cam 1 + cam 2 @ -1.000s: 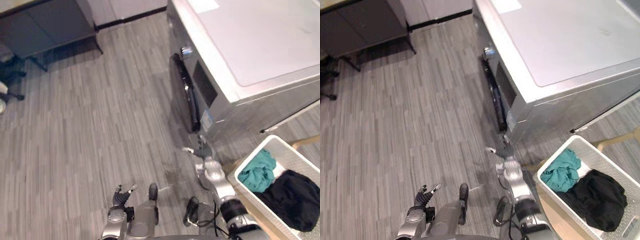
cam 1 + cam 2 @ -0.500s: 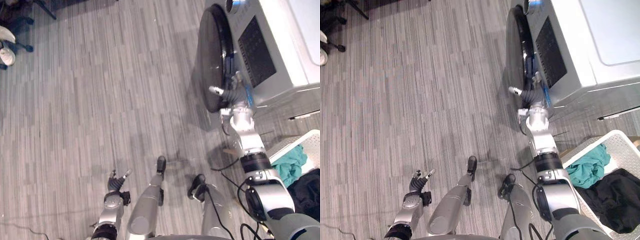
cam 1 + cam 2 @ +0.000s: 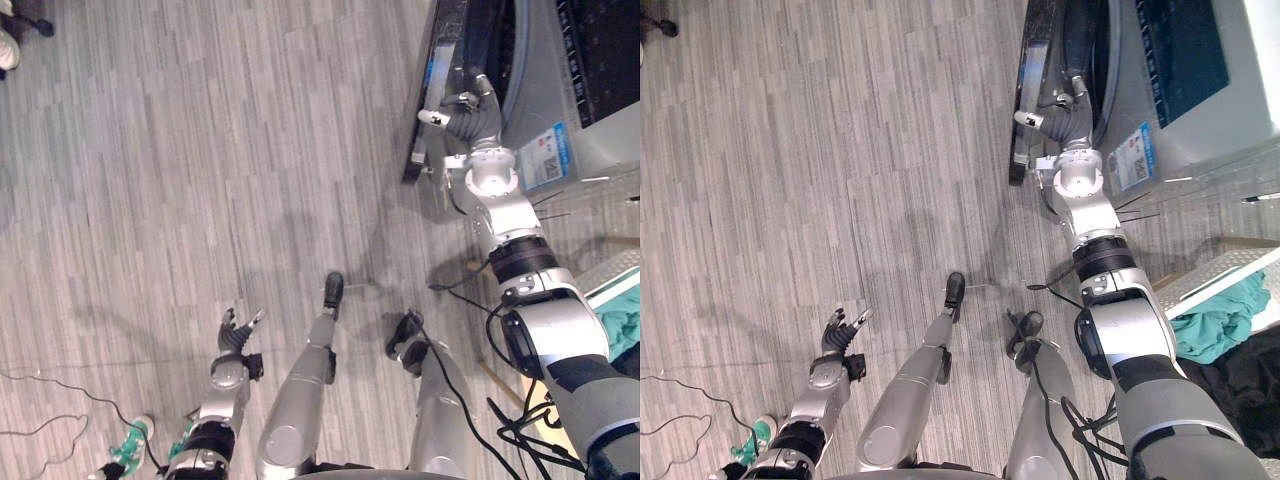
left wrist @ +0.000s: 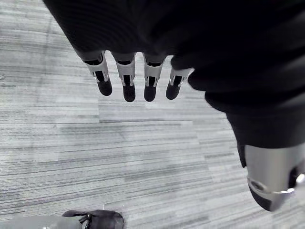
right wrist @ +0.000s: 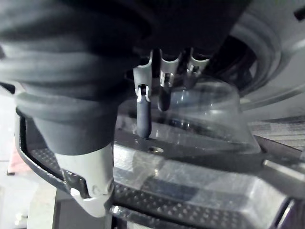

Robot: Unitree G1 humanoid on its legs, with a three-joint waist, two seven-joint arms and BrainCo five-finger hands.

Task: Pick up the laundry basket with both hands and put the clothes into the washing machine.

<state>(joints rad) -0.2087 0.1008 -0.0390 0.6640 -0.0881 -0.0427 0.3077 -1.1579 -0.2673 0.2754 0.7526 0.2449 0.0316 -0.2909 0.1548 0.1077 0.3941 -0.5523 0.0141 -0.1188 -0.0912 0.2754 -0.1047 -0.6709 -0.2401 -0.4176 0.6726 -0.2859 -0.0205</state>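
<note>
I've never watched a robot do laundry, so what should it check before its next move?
Washing machine door open: ok, swung partly out.
Right hand on door: ok, straight fingers press its inner side.
Door wide enough for loading: cannot tell.
Left hand free: ok, open, low over the floor.
Laundry basket in both hands: not ok, neither touches it.
Clothes in basket: ok, teal garment and black garment inside.

silver-grey arms point(image 3: 1127, 335) with black bands at the joints; the left hand point(image 3: 236, 340) and right hand point(image 3: 472, 120) wear dark ribbed covers, their silver fingers point(image 4: 125, 78) tipped dark.
</note>
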